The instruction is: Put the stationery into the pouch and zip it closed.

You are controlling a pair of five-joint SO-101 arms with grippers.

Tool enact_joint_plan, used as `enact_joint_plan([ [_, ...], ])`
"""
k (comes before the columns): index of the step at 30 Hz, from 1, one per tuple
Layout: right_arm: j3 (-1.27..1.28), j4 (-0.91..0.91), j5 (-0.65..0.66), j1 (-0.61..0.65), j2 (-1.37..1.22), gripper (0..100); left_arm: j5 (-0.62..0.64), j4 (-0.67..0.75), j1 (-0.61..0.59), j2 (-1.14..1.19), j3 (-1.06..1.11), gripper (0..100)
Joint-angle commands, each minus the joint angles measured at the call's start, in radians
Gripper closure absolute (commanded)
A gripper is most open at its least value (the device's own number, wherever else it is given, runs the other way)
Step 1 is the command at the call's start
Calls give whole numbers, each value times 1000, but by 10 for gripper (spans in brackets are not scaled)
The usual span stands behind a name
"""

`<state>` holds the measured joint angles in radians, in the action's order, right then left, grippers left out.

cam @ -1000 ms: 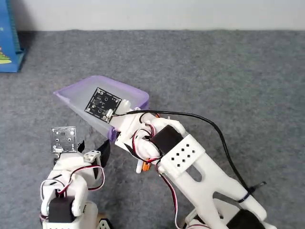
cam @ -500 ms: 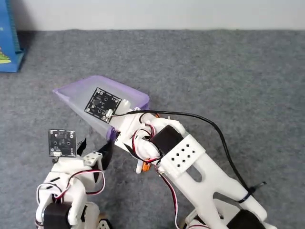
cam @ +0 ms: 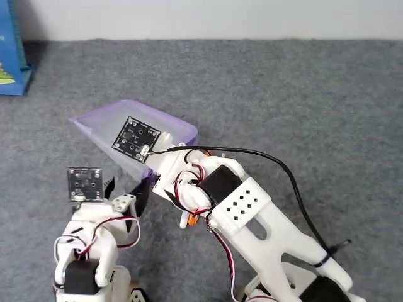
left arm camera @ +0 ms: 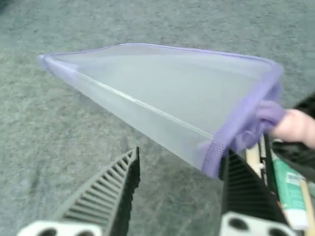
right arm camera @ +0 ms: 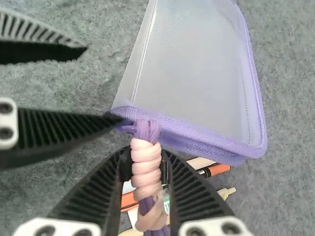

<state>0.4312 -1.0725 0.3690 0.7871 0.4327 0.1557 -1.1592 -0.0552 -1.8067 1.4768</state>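
The pouch (cam: 104,129) sits left of the middle of the table (cam: 302,94), with its near corner toward both arms. The zipper cord (right arm camera: 146,147) at that corner lies between the fingers of the right gripper (right arm camera: 146,160) and touches both. The left gripper (left arm camera: 179,169) is just beside it, with one finger at the same corner and the other apart. Pens (right arm camera: 209,171) lie under the pouch's near end. A box (cam: 11,50) stands at the table's far left edge, well apart.

High view looks down over the table (cam: 283,82); both wrist views closely share the pouch (left arm camera: 162,98).
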Motion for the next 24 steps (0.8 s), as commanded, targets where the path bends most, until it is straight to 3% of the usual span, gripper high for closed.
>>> enact_joint_plan([
  [1, -31, -13, -2, -7, 39, 990, 5, 25, -26, -5, -2, 743],
  [13, -31, -41, -3, -4, 113, 990, 5, 8, -14, -3, 7, 743],
  [18, -29, -53, -3, -4, 134, 990, 3, 9, 71, -3, 27, 743],
  [24, 17, -44, -2, -2, 143, 990, 5, 38, 14, -3, 28, 743],
])
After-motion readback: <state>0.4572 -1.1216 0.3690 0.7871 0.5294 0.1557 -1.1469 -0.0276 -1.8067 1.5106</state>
